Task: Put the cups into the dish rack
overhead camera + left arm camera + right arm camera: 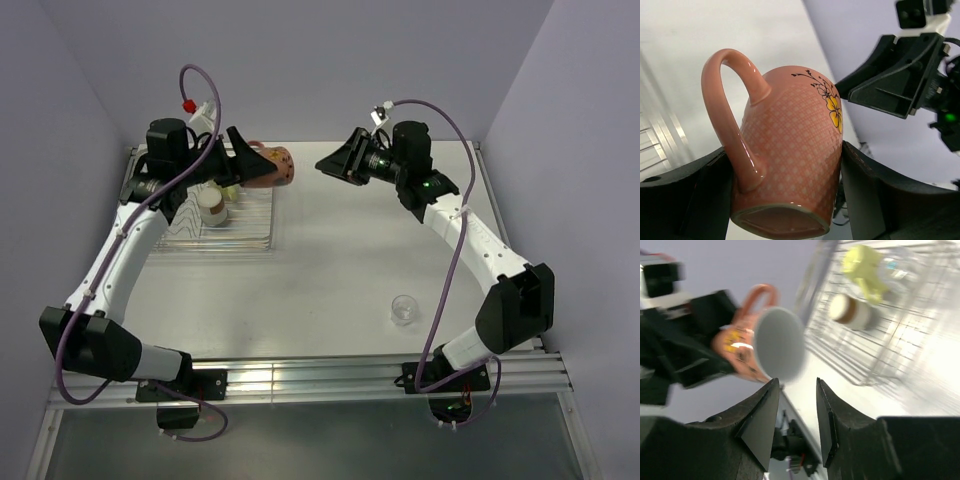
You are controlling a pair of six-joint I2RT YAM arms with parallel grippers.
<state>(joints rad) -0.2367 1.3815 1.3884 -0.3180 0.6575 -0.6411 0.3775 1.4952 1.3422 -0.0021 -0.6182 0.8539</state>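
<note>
My left gripper (258, 163) is shut on the salmon-pink mug (276, 168) and holds it on its side in the air, by the dish rack's far right corner. In the left wrist view the mug (790, 145) sits between both fingers, handle to the left. The right wrist view shows its white inside (780, 342). The wire dish rack (250, 232) holds a white and brown cup (211, 208) and a pale yellow mug (865, 267). A clear glass tumbler (404, 309) stands on the table near the right arm. My right gripper (335, 165) is open and empty, facing the pink mug.
The rack (900, 340) lies at the table's far left. A blurred clear shape (900, 265) shows in the rack beside the yellow mug. Lilac walls close the table on three sides. The right gripper (885, 85) hangs close to the held mug.
</note>
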